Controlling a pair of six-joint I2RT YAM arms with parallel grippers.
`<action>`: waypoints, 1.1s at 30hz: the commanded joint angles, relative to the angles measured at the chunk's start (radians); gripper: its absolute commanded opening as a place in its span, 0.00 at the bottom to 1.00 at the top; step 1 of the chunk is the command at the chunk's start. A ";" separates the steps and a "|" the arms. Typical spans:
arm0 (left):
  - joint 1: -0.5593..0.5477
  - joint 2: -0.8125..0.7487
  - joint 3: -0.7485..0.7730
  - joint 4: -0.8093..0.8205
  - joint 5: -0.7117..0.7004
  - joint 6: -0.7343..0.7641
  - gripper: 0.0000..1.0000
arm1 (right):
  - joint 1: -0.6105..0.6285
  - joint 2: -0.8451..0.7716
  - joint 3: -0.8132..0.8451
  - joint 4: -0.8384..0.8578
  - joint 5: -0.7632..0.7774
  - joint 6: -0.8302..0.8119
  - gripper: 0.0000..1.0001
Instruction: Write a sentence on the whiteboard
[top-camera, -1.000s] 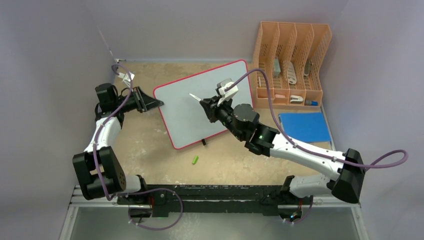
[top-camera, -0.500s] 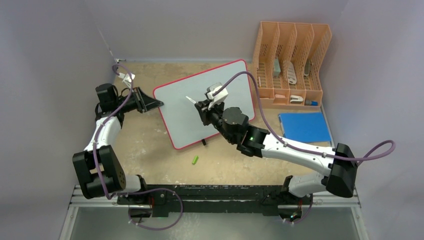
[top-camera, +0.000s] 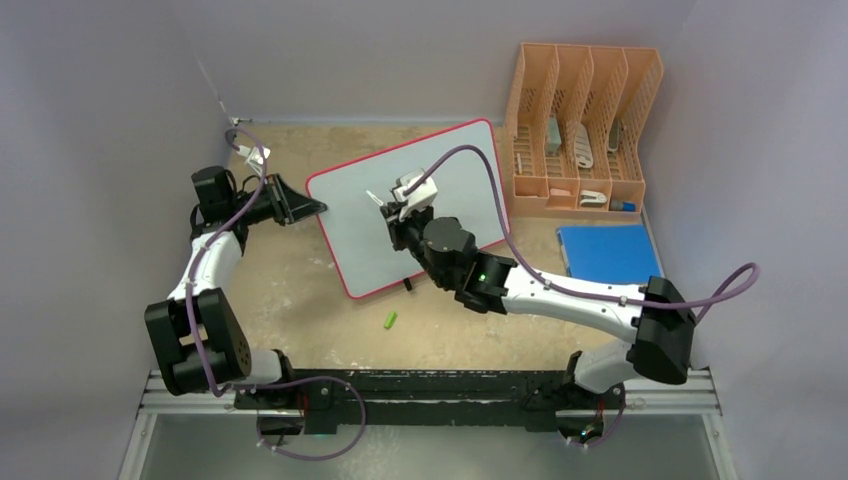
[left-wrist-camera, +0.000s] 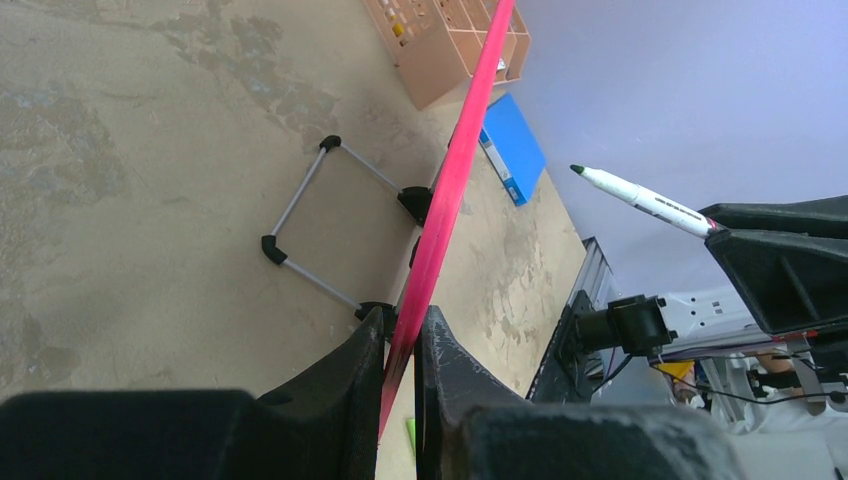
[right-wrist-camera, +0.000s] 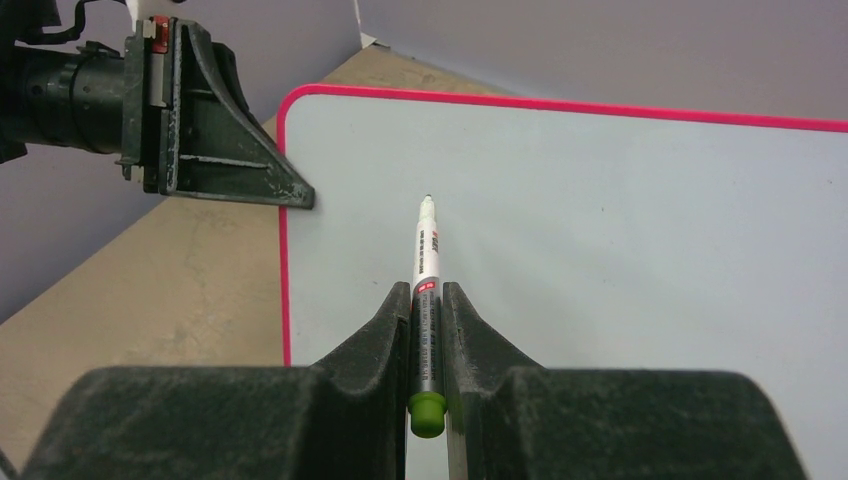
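Whiteboard (top-camera: 345, 235) stands mid-desk toward the far edge, turned at an angle. It is propped on a wire stand (left-wrist-camera: 305, 225), so its face tilts up toward the arms. In the right wrist view the face is blank, with no letters of the sentence on it. Judged: writing not yet begun. Left jaws are pinched narrow on the red rim at the board's corner nearest the desk's left edge, presumably to brace the propped board against pen pressure. Right jaws are clamped on a marker (right-wrist-camera: 428, 262), gripped along the rear of the barrel close to its green back end. That leaves the front half free, with the tip aimed at the upper-left part of the face, a sensible spot to start a line. The left wrist view shows the tip apart from the face, not touching. A small green piece (top-camera: 390, 320), likely the cap, lies on the desk between board and near edge. An orange rack (top-camera: 585, 110) stands at the far right corner and a blue pad (top-camera: 610, 255) lies by the right edge, both clear of the work. The next move calls for easing the tip down to light contact. Too hard a push could rock the board on its stand or slip it in the left jaws.
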 joint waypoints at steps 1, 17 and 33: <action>-0.009 0.008 0.017 -0.038 -0.041 0.030 0.00 | 0.016 0.032 0.075 0.074 0.054 -0.034 0.00; -0.026 -0.014 0.017 -0.051 -0.067 0.048 0.00 | 0.038 0.155 0.197 0.030 0.112 -0.055 0.00; -0.035 -0.020 0.018 -0.062 -0.072 0.057 0.00 | 0.038 0.214 0.248 -0.013 0.129 -0.046 0.00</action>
